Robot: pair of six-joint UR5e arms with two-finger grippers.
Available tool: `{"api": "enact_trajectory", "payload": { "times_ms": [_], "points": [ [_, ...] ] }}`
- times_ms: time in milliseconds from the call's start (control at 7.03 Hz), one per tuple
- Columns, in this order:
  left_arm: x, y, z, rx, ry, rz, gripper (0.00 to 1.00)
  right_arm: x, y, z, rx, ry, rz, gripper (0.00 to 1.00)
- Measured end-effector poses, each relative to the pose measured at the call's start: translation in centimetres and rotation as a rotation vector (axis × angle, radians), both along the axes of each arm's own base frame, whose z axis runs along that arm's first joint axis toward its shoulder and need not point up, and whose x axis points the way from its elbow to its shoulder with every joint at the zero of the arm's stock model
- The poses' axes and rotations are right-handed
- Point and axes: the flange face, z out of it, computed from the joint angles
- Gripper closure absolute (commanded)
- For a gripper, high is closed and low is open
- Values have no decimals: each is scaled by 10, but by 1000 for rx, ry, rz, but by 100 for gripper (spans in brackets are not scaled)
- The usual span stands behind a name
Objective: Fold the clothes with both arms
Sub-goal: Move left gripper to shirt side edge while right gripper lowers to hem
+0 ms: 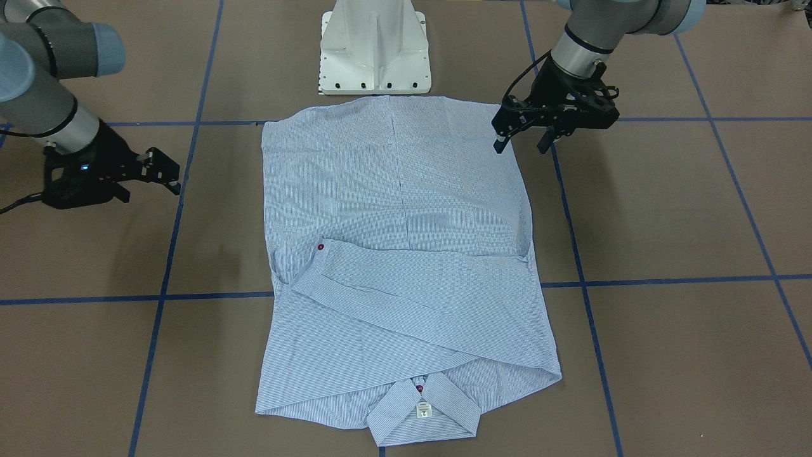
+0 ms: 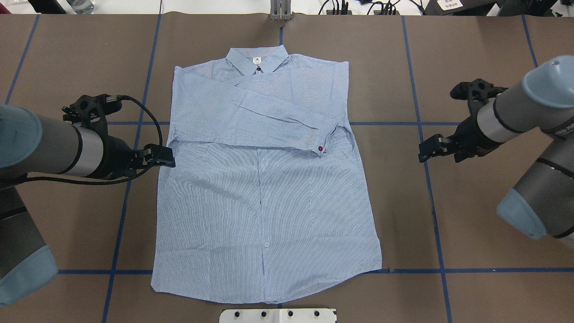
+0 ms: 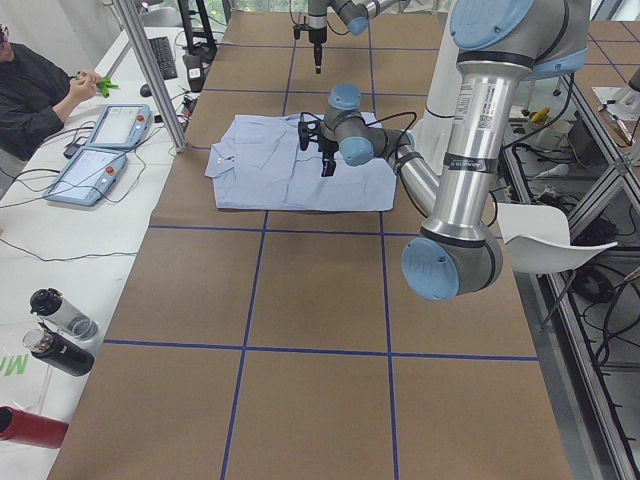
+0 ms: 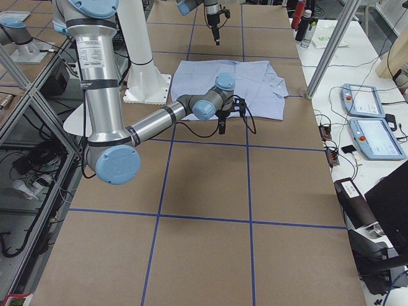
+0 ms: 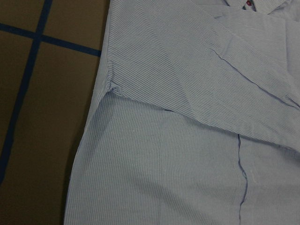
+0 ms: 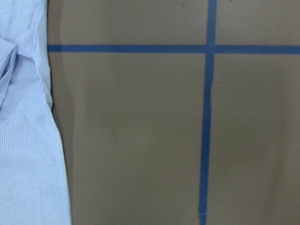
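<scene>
The light blue striped shirt (image 2: pixel 264 193) lies flat and buttoned on the brown table, collar (image 2: pixel 256 59) at the far side. Both sleeves are folded across the chest, and a red cuff button (image 2: pixel 320 148) shows. My left gripper (image 2: pixel 163 154) hovers open at the shirt's left side edge, just below the armpit, holding nothing. In the front-facing view the left gripper (image 1: pixel 522 145) shows its two spread fingers pointing down. My right gripper (image 2: pixel 429 150) hangs open and empty over bare table, well clear of the shirt's right edge; in the front-facing view the right gripper (image 1: pixel 166 174) is at the left.
The white pedestal base (image 1: pixel 374 51) stands just behind the shirt's hem. Blue tape lines (image 2: pixel 428 179) cross the table. A seated person (image 3: pixel 40 90), two teach pendants (image 3: pixel 110 125) and bottles (image 3: pixel 60 330) are at a side bench beyond an aluminium post (image 3: pixel 150 70).
</scene>
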Motion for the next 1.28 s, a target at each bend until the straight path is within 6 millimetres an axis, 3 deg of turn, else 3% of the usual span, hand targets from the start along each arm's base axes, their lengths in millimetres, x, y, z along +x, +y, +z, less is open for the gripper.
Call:
{"api": "enact_trajectory", "payload": {
  "times_ms": [284, 711, 1280],
  "points": [
    [-9, 7, 3, 30, -7, 15, 0, -39, 35, -22, -22, 0, 20, 0],
    [-12, 9, 6, 33, -15, 17, 0, -81, 76, -42, -27, -1, 28, 0],
    [-18, 16, -20, 96, 28, 38, 0, -123, 111, -56, -26, -10, -17, 0]
  ]
}}
